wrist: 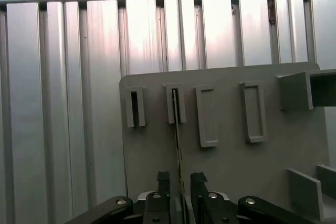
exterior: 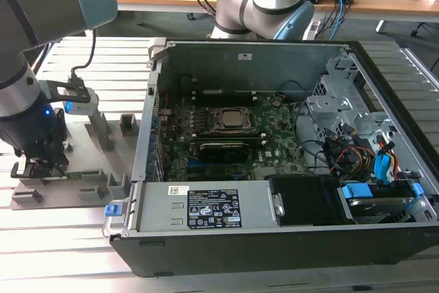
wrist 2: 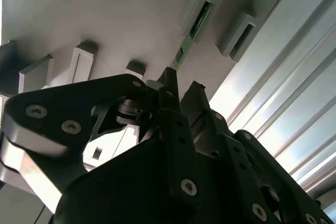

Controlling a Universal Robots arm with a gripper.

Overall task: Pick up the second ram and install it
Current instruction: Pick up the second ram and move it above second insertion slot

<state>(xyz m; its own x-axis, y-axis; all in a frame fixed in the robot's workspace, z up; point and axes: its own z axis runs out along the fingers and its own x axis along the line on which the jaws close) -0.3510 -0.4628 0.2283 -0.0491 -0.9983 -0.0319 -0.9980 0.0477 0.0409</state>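
Robot gripper (wrist: pixel 180 176) straddles a ram (wrist: pixel 177 124) on its tray (wrist: pixel 231 161), beside an open PC case (exterior: pixel 206 245).

The case lies on its side on a slatted metal table (exterior: pixel 68 238), lid off and motherboard (exterior: pixel 274 149) exposed. Towards the exterior view's left, the arm (exterior: pixel 41 5) reaches down over the grey tray, which sits just beside the case. In both wrist views the gripper is low over the tray with its jaws set narrow. One dark finger (wrist: pixel 163 182) stands on either side of the thin green ram, and a slim gap shows on each side, so nothing is gripped. The ram stands on edge, its far end seated in one of the tray's raised slot holders (wrist: pixel 175 103); the second wrist view shows its green face (wrist 2: pixel 195 27) just beyond the fingertips.
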